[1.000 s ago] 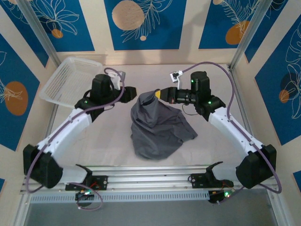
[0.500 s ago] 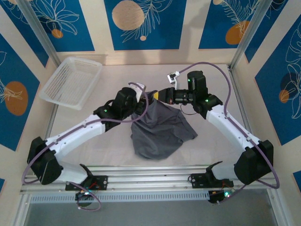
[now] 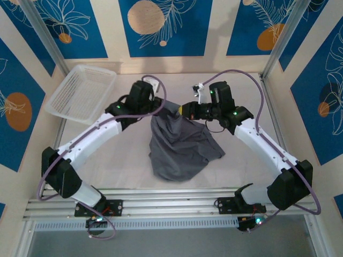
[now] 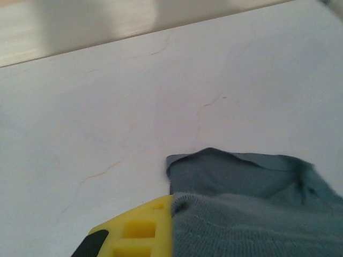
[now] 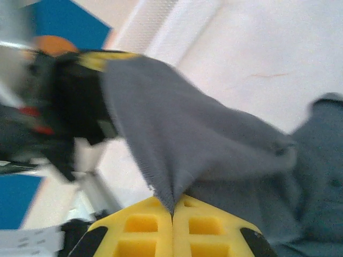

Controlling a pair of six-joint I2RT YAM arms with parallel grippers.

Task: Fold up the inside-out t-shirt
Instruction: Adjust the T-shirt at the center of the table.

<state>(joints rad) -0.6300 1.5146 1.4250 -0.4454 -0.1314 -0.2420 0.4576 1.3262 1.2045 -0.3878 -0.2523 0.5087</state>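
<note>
Top external view: a white table (image 3: 107, 155) carries the slate-grey inside-out t-shirt (image 3: 179, 147), crumpled at centre frame with its upper edge raised off the surface. A white mesh basket (image 3: 80, 92) sits at upper left, well apart from it. The left gripper (image 3: 161, 106) and right gripper (image 3: 185, 110) meet at the raised edge. In the right wrist view both are clenched on the cloth, which is stretched between them. In the left wrist view the hem lies against a yellow finger (image 4: 136, 235).
</note>
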